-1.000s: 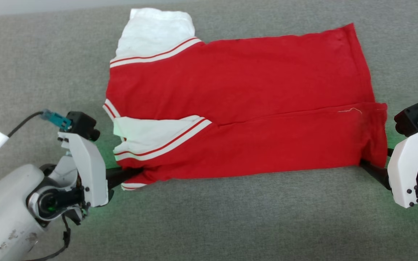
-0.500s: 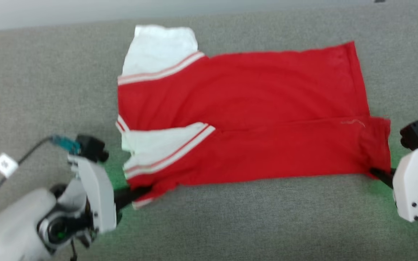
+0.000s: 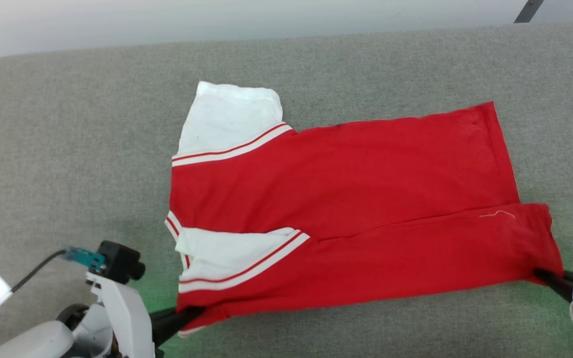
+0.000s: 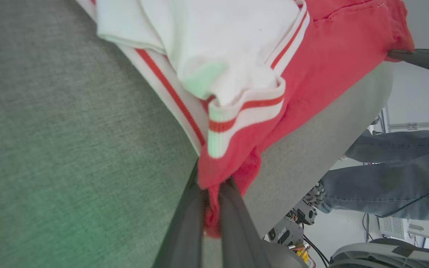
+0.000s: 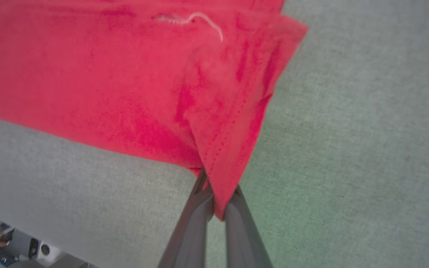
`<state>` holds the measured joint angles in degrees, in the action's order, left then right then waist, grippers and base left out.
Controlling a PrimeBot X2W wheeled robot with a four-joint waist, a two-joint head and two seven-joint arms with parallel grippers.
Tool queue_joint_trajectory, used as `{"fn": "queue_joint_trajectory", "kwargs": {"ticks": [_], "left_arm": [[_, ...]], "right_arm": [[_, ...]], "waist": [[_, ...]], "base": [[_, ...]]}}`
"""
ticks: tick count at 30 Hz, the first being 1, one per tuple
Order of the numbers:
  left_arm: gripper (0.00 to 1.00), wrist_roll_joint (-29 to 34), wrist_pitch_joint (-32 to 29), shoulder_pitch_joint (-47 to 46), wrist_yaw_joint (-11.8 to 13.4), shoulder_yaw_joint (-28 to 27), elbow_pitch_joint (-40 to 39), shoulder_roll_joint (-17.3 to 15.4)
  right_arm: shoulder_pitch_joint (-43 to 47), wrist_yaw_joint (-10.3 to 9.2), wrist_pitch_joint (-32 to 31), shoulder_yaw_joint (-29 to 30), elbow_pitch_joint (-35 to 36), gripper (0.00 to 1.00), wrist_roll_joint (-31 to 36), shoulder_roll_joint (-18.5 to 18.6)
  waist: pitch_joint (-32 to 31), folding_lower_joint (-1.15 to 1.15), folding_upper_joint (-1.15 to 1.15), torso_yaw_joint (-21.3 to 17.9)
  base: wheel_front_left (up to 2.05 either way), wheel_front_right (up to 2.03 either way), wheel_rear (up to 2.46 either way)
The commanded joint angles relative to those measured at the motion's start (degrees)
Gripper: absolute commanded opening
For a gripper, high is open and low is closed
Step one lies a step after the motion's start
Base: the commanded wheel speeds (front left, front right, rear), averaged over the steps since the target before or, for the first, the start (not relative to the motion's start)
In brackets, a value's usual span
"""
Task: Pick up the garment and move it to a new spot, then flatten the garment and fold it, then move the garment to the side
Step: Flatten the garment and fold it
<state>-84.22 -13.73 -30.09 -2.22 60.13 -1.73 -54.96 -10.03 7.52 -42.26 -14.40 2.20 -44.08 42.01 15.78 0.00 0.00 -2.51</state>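
On the grey table point(image 3: 67, 149), the garment point(image 3: 346, 199) is lying with its near edge folded over, white sleeves toward the robot's left. The left gripper point(image 3: 194, 312) is pinching the near corner below the striped sleeve trim, while the right gripper point(image 3: 540, 273) is clamping the near hem corner

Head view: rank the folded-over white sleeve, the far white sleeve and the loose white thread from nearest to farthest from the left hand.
1. Folded-over white sleeve, just beyond the left hand, near left.
2. Far white sleeve, far left corner.
3. Loose white thread, toward the right end of the garment.
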Motion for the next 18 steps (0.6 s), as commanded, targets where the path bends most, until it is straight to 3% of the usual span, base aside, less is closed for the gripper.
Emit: {"fn": "queue_joint_trajectory", "kwargs": {"ticks": [1,2,6,13,18], "left_arm": [[0.67,0.9,1.4,0.7,0.8,-0.5,-0.7,-0.5],[1.00,0.9,2.2,1.1,1.3,-0.9,-1.0,-0.7],[1.00,1.1,7.4,2.0,3.1,-3.3,-3.0,-2.3],[1.00,5.1,21.5,2.2,6.5,-9.5,-3.4,-4.8],[1.00,11.3,26.9,-5.8,5.8,-13.7,3.2,-0.8]], "right_arm": [[1.0,-0.06,0.8,2.1,0.4,1.00,1.1,-1.2],[1.4,-0.06,1.1,3.0,0.7,1.00,1.5,-1.9],[0.6,-0.06,4.9,7.8,2.1,1.00,4.3,-5.8],[-3.3,-0.05,17.9,13.0,2.5,1.00,11.7,-14.8],[-9.3,-0.05,31.1,15.2,0.4,1.00,15.8,-22.0]], "waist": [[0.1,0.00,0.00,0.1],[0.1,0.00,0.00,0.1],[0.2,0.00,0.00,0.1],[1.6,0.00,0.00,-0.6],[4.1,0.00,0.00,-2.3]], "base": [[0.00,0.00,0.00],[0.00,0.00,0.00],[0.00,0.00,0.00],[0.00,0.00,0.00],[0.00,0.00,0.00]]}}
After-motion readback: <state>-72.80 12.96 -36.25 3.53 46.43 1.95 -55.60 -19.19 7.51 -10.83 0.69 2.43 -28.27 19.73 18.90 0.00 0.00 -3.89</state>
